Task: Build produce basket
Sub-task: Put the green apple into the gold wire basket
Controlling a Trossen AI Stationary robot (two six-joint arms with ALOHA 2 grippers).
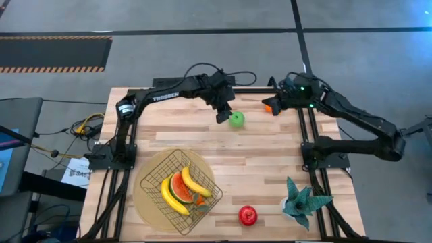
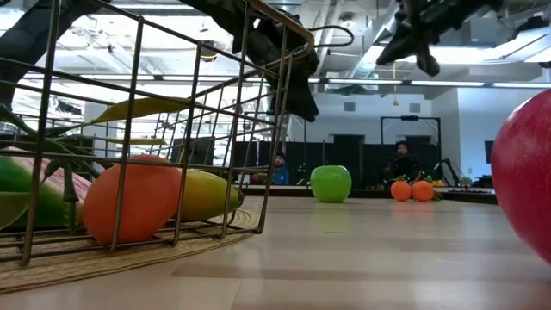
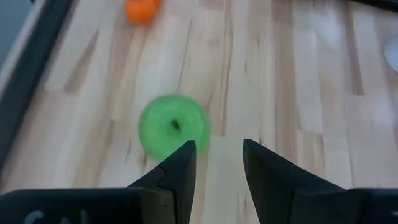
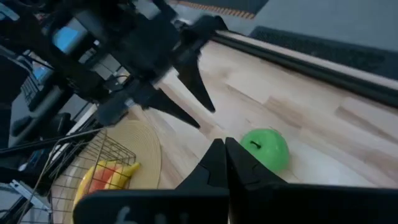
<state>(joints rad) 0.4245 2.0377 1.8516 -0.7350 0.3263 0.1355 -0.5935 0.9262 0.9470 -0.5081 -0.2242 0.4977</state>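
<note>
Left gripper [image 1: 223, 118] hangs above the table with fingers parted and empty, the green apple [image 1: 237, 120] just beside it at three o'clock. Right gripper [image 4: 224, 152], fingers pressed together, hovers near two oranges [image 2: 411, 190]. At seven o'clock, the basket [image 1: 156, 170] holds bananas [image 1: 198, 183].

What you can't make out

Your low view crops the basket [image 2: 155, 129] at the left edge and the red fruit [image 2: 525, 172] at the right; in your left wrist view the green apple [image 3: 173, 124] is smeared with blur.
</note>
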